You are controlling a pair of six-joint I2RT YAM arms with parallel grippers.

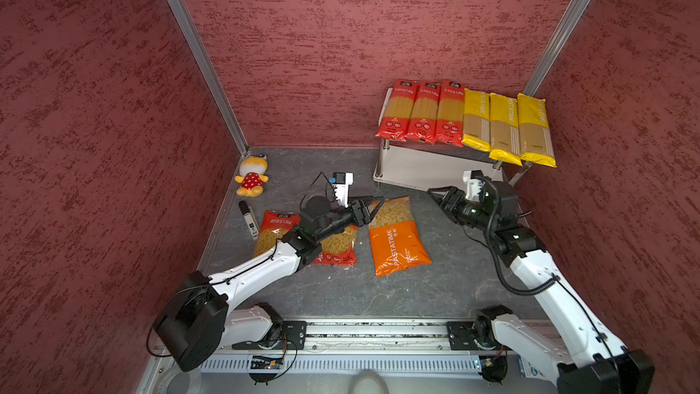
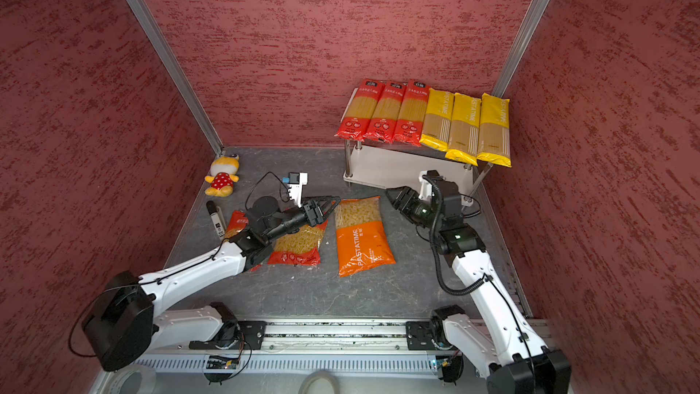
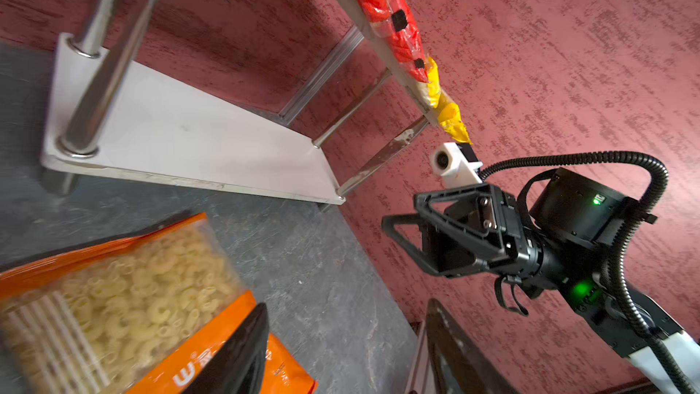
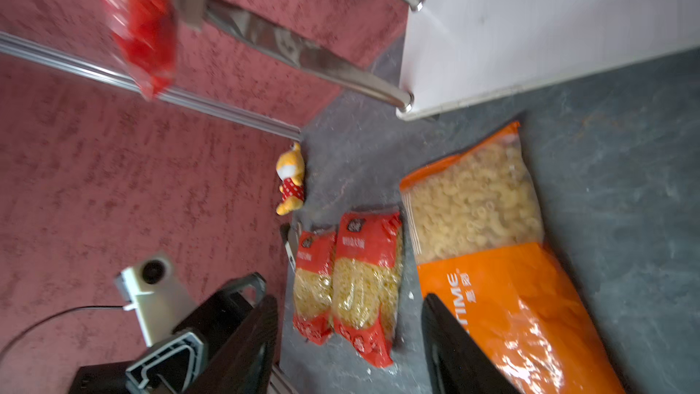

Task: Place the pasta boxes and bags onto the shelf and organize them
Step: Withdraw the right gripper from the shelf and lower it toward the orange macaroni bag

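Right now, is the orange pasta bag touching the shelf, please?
Apart: the right wrist view shows grey floor between the orange pasta bag and the shelf.

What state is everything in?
Three long red spaghetti bags: on top tier.
Three long yellow bags: likewise, overhanging front.
Wide orange macaroni bag: flat on table.
Two short red pasta bags: flat on table.
White shelf rack: lower board bare.
Left gripper: open, empty.
Right gripper: open, empty.
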